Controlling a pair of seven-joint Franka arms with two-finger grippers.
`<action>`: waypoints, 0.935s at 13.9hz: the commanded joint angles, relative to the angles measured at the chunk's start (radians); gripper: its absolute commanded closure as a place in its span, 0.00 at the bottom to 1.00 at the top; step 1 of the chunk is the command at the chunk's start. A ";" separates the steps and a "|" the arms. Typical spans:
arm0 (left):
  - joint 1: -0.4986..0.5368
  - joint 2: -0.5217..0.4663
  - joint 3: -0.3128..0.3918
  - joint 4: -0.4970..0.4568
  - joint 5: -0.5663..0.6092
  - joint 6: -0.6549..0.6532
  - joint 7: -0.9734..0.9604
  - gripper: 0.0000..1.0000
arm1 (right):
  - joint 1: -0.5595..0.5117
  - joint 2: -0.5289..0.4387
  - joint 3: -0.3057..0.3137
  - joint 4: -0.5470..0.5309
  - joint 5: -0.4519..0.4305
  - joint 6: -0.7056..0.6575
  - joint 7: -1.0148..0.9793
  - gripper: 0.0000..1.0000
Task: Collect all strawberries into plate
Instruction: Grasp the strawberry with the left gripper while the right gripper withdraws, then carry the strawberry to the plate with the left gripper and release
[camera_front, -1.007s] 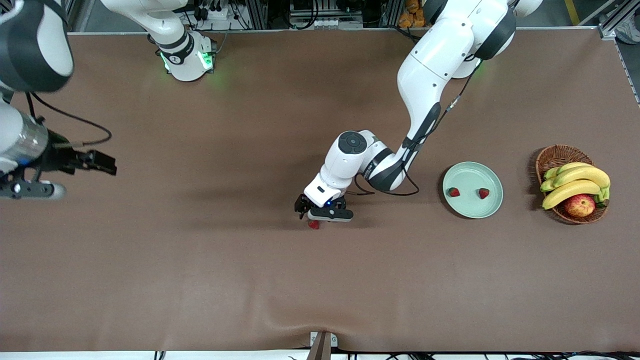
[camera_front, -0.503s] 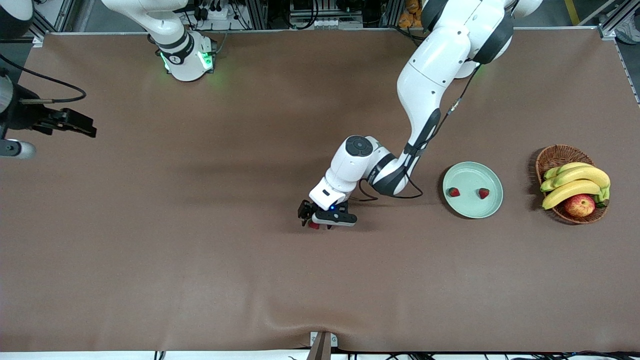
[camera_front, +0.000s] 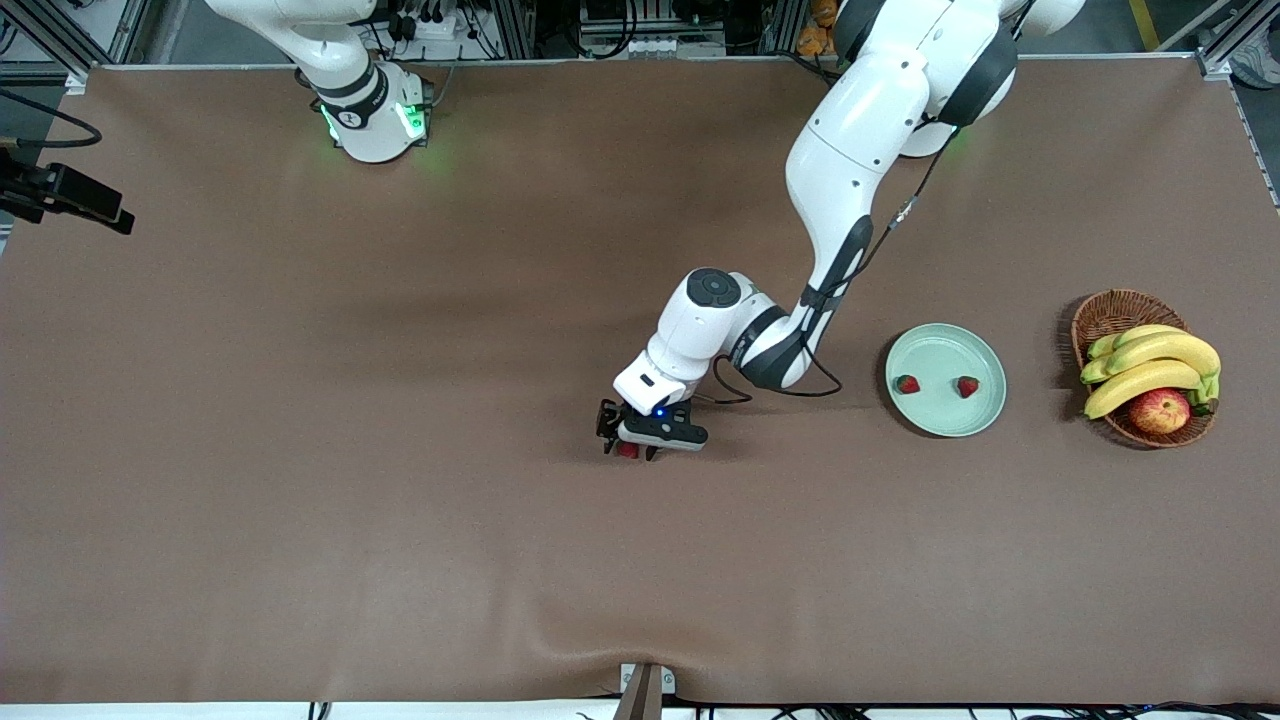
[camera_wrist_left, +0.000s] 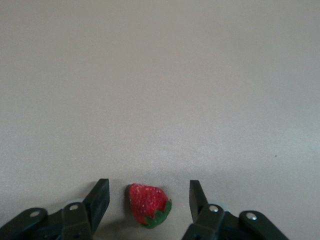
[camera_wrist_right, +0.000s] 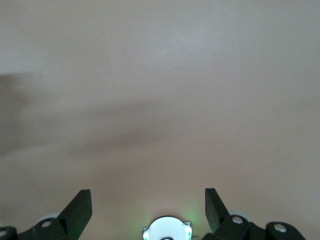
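One strawberry (camera_front: 627, 451) lies on the brown table near its middle, red with a green cap (camera_wrist_left: 148, 204). My left gripper (camera_front: 631, 447) is down around it, open, with a finger on each side (camera_wrist_left: 148, 186) and a small gap between berry and each finger. Two more strawberries (camera_front: 907, 384) (camera_front: 967, 386) rest apart in the pale green plate (camera_front: 945, 420), toward the left arm's end. My right gripper (camera_wrist_right: 148, 194) is open over bare table at the right arm's end, holding nothing.
A wicker basket (camera_front: 1112, 308) with bananas (camera_front: 1150, 362) and an apple (camera_front: 1160, 410) stands beside the plate, at the left arm's end. The right arm's base (camera_front: 375, 120) glows green at the table's edge farthest from the front camera.
The left gripper's fingers have drawn closer together on either side of the strawberry. The right arm's hand has pulled away from the front camera, off toward its end of the table.
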 joint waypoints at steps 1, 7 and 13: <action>-0.015 0.028 0.015 0.032 0.006 0.023 0.009 0.39 | 0.010 -0.049 0.009 -0.027 -0.003 0.021 0.002 0.00; -0.013 0.006 0.013 0.029 0.005 0.021 0.000 0.96 | 0.018 -0.085 0.009 -0.025 0.075 -0.003 -0.077 0.00; 0.024 -0.089 0.013 -0.055 0.011 -0.067 0.006 0.97 | 0.012 -0.046 -0.002 -0.068 0.061 0.040 -0.107 0.00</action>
